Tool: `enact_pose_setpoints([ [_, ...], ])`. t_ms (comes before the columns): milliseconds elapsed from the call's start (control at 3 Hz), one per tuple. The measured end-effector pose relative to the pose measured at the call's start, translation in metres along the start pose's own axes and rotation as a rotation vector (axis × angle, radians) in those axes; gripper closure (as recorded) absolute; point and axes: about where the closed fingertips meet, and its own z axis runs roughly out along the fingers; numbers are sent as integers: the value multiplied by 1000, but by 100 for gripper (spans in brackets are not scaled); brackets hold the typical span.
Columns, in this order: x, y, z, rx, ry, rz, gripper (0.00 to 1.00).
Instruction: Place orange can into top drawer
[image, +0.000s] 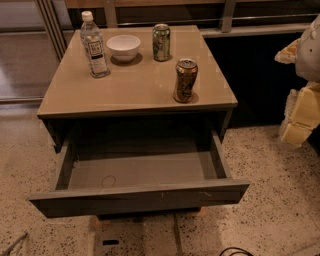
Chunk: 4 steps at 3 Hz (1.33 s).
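Observation:
The orange can (185, 80) stands upright on the tan cabinet top (135, 87), near its front right corner. The top drawer (140, 192) below is pulled out toward me and its inside shows nothing in it. My gripper (299, 120) hangs at the right edge of the view, to the right of the cabinet and apart from the can. It holds nothing that I can see.
A green can (161, 42), a white bowl (123, 46) and a clear water bottle (94, 45) stand at the back of the cabinet top. Speckled floor surrounds the cabinet. A railing and a dark wall run behind it.

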Motion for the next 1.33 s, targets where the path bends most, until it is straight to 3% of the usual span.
enact_pose_setpoints([
  [333,0,0,0,0,0,0,0],
  [667,-6,-19,7,30,-27,-5,0],
  [1333,-47,-111,44,95,-141,-16,0],
])
